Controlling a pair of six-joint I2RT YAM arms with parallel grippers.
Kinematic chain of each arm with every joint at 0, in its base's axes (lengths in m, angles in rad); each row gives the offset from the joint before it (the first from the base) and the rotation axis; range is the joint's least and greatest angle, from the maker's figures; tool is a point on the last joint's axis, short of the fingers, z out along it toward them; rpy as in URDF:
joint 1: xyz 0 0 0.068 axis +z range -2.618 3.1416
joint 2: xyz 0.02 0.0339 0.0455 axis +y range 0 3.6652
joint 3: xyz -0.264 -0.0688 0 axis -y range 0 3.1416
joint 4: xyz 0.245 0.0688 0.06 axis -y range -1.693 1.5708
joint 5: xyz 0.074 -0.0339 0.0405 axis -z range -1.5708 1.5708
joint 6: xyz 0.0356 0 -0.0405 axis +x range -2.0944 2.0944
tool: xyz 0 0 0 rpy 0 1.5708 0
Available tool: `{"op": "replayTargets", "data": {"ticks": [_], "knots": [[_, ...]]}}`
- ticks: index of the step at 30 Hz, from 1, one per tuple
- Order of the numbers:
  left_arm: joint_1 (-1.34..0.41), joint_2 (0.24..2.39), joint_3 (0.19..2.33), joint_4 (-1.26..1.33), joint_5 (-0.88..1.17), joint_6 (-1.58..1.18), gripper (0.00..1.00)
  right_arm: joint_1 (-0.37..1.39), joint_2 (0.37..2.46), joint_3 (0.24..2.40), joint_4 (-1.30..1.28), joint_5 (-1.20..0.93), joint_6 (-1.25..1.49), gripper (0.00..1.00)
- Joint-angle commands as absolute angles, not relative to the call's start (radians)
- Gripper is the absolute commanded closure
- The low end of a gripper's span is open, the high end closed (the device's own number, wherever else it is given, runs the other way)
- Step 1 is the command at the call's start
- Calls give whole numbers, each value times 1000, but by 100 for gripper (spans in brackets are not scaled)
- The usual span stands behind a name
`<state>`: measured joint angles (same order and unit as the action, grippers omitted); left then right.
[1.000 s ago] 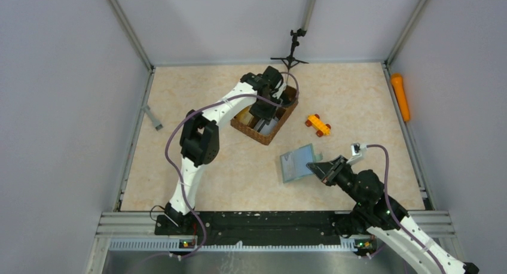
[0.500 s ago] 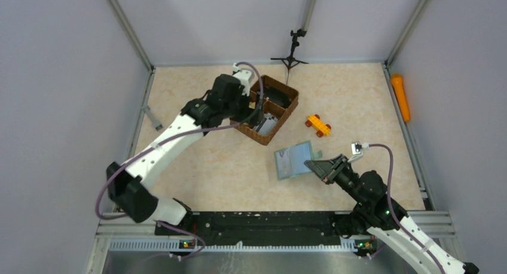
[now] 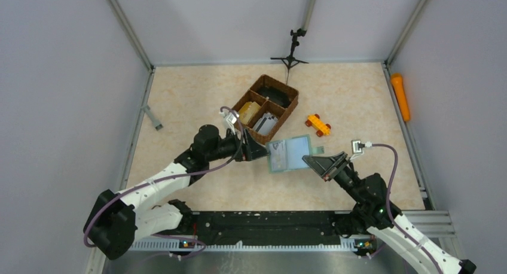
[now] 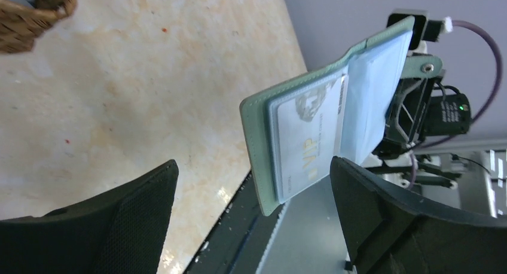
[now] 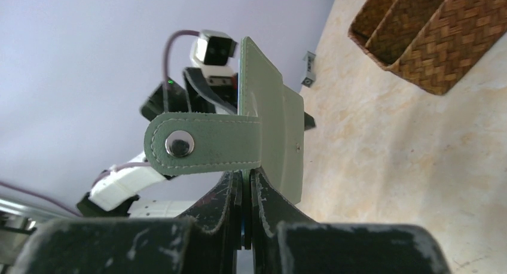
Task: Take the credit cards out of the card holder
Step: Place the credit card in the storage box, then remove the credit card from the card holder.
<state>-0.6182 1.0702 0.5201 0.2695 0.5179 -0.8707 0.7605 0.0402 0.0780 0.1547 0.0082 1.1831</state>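
Observation:
The grey-green card holder hangs open above the table. My right gripper is shut on its right edge, with the fingers pinching the cover just under the snap strap. A pale credit card marked VIP sits in the holder's clear sleeve. My left gripper faces the holder's left edge and stands wide open. The holder's lower corner sits in the gap ahead of the fingers and touches neither.
A brown wicker tray stands behind the holder. It holds a yellow block and flat card-like pieces. An orange toy block lies to its right. An orange cylinder rests by the right wall, and a small tripod stands at the back.
My left arm has swung from over the wicker tray down to the holder's left edge, and its jaws have opened wide. My right gripper has carried the holder slightly left and up.

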Motion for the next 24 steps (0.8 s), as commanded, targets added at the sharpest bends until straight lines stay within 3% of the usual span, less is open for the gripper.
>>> {"op": "replayTargets", "data": {"ticks": [1, 6, 9, 12, 17, 19, 20, 24], "knots": [[-634, 1026, 430, 704, 612, -1067, 1, 758, 53, 88, 310, -31, 1238, 100], [-665, 1081, 389, 835, 639, -1128, 2, 758, 56, 91, 319, -41, 1262, 100], [-689, 1129, 378, 962, 662, -1175, 9, 758, 60, 83, 326, -47, 1279, 100], [-706, 1161, 386, 976, 669, -1172, 29, 757, 62, 73, 335, -51, 1296, 100], [-710, 1147, 378, 982, 657, -1151, 78, 758, 60, 93, 281, -50, 1266, 100], [-710, 1114, 386, 885, 635, -1108, 94, 757, 62, 118, 225, -40, 1228, 100], [-709, 1090, 390, 839, 625, -1087, 98, 758, 62, 137, 174, -31, 1201, 99], [-709, 1008, 419, 600, 550, -995, 100, 758, 83, 259, -95, 71, 1040, 58]]}}
